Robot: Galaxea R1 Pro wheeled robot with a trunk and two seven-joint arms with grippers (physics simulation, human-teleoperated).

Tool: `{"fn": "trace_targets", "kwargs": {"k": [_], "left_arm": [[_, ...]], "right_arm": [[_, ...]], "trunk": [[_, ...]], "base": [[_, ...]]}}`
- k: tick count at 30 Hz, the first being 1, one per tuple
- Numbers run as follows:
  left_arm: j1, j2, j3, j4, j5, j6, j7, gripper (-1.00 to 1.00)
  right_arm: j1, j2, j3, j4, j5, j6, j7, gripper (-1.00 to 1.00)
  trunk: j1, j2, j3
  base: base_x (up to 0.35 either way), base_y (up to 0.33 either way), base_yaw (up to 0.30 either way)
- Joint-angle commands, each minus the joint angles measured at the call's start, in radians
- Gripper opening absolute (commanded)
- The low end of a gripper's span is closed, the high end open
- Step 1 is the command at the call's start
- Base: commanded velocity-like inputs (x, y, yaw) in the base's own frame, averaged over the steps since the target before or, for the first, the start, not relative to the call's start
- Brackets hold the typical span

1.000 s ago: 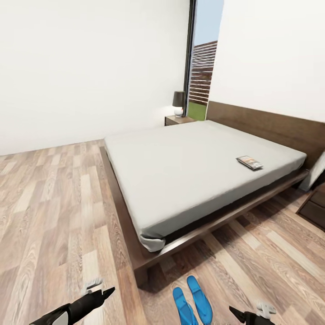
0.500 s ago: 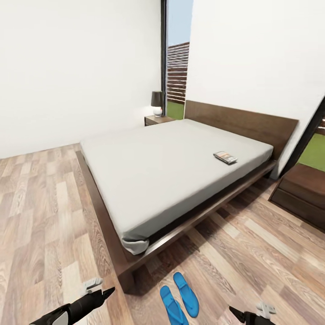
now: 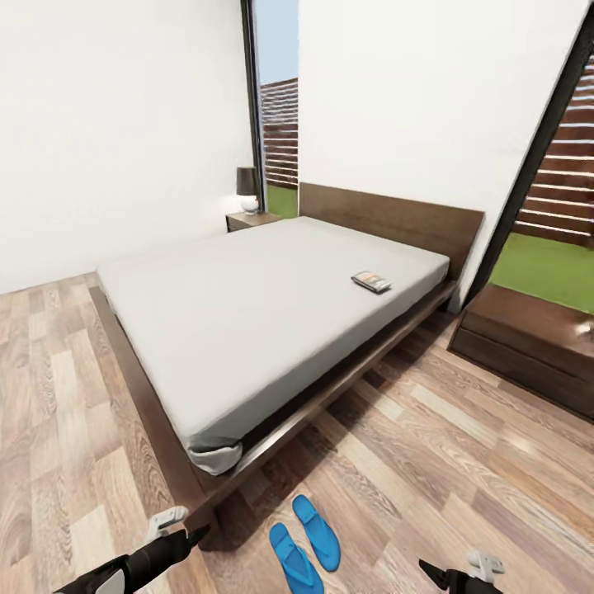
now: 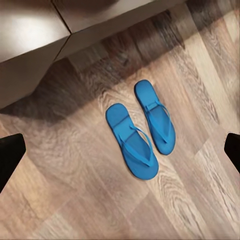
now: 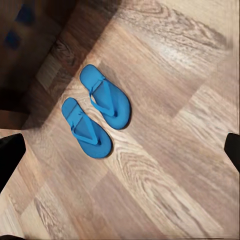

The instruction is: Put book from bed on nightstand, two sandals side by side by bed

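Book (image 3: 371,281) is lying flat on the bed (image 3: 247,313), far-right part of the mattress near the headboard, nothing touching it. Across the last sec the whole head view is sliding: bed, book & sandals all drifting left in frame while a right nightstand (image 3: 528,342) is coming into view at the right. That reads as the camera/base turning right, not the things moving. Likely meaning: robot is lining up for the book side of the bed, w/ a drop spot now visible just right of it.

Sandals (image 3: 304,543) are sitting on the wood floor by the bed's near corner, side by side & nearly touching, slightly staggered; that half of the task looks about done already.

Left pincer (image 3: 177,528) and right pincer (image 3: 462,573) are hanging low at the near edge, both carrying nothing; wrist views are showing finger tips at opposite frame edges, so both spread wide.

Containers: right nightstand drawers closed, contents not visible. Far nightstand (image 3: 252,220) is holding a small lamp (image 3: 247,191).
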Motion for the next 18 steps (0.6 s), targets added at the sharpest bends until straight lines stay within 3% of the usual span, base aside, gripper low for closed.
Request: {"fn": "trace_targets", "kwargs": {"k": [1, 18], "left_arm": [[0.0, 0.0, 0.007, 0.001, -0.003, -0.002, -0.004, 1.0], [0.0, 0.0, 0.007, 0.001, -0.003, -0.002, -0.004, 1.0]], "right_arm": [[-0.001, 0.0, 0.0, 0.002, -0.004, -0.003, 0.003, 1.0], [-0.001, 0.0, 0.001, 0.001, -0.004, -0.003, 0.003, 1.0]], "trunk": [[0.0, 0.0, -0.001], [0.0, 0.0, -0.001]], "base": [[0.0, 0.0, -0.286], [0.0, 0.0, -0.284]]}}
